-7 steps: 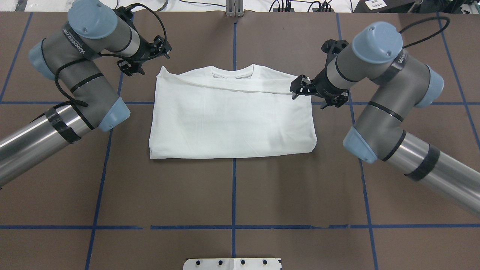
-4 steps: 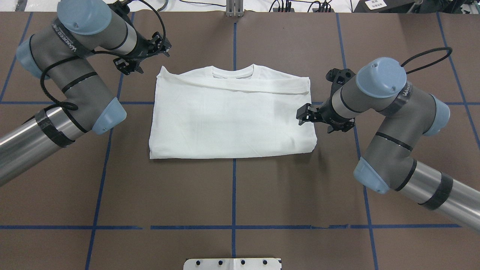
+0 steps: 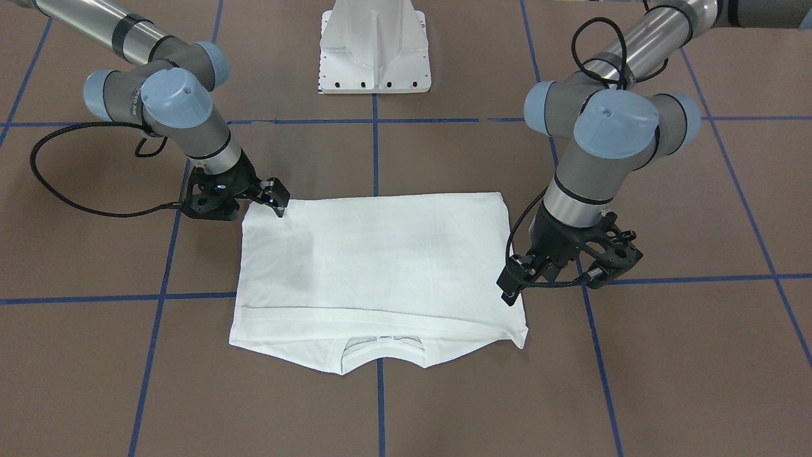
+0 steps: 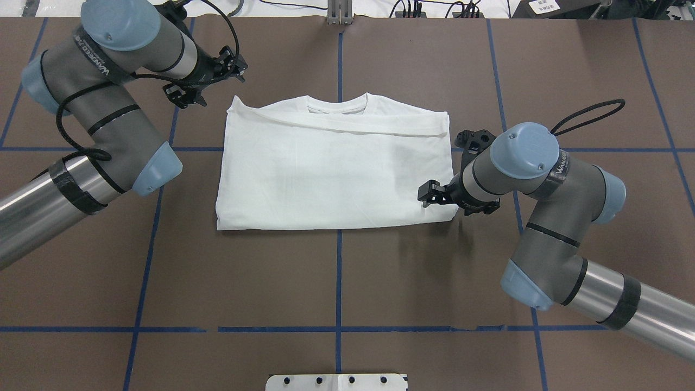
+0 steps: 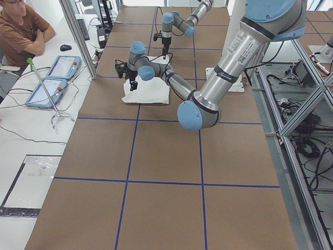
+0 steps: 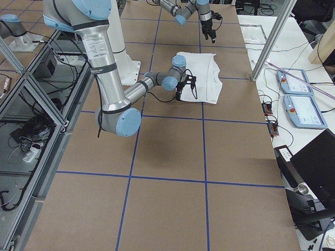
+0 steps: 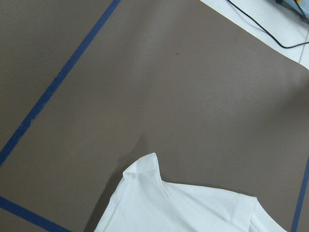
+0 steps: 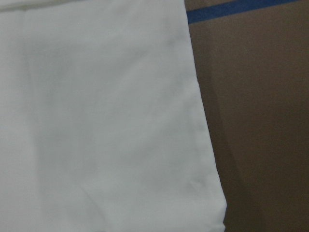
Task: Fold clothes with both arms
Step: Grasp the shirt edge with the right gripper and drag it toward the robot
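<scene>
The white T-shirt [image 4: 331,168] lies folded into a flat rectangle in the middle of the brown table. Its collar [image 4: 336,104] is at the far edge, and a sleeve is folded across just below the collar. It also shows in the front-facing view [image 3: 374,266]. My right gripper [image 4: 426,195] hangs low over the shirt's near right corner and looks open and empty; the right wrist view shows only that shirt edge [image 8: 96,116] close up. My left gripper [image 4: 239,64] is raised beyond the far left corner and looks open and empty; the left wrist view shows that corner [image 7: 145,169] from above.
Blue tape lines [image 4: 339,282] cross the brown table cover. The white pedestal base [image 3: 374,51] stands at the robot's side of the table. An operator [image 5: 21,31] sits at a side desk with two tablets [image 5: 49,83].
My right gripper has moved from the sleeve end at the shirt's far right corner, along the right edge, to the near right corner. My left arm shifted slightly outward.
</scene>
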Controlling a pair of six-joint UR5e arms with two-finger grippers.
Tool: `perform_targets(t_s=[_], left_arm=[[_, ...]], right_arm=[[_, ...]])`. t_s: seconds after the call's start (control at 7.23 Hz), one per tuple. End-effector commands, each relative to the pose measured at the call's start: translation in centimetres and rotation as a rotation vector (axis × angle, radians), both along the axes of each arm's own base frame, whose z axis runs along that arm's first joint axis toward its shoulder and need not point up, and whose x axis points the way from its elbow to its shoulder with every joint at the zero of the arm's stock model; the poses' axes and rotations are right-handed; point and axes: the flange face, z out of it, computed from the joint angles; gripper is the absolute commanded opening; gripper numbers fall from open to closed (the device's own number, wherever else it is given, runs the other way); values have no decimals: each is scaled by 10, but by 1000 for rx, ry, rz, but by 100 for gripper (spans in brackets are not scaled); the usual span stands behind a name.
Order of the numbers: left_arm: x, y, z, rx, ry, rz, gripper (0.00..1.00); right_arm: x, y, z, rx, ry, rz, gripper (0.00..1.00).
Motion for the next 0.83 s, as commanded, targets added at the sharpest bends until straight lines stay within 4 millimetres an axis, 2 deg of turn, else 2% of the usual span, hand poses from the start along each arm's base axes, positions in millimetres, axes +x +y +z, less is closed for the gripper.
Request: perform_targets(t_s=[0.0,0.14,0.28,0.69], left_arm=[[0,0,5,-3,-4,-1,99],[-1,0,5,-3,-4,-3,99],[0,0,5,-3,-4,-1,99],[0,0,2,0,-3,-2,99]], right_arm=[[-6,5,3,-2,6,-10,63],[-6,5,0,3,1,-10,29],[-4,5,-5,7,-9,-9,0],[5,7,2,2,-2,-3,0]])
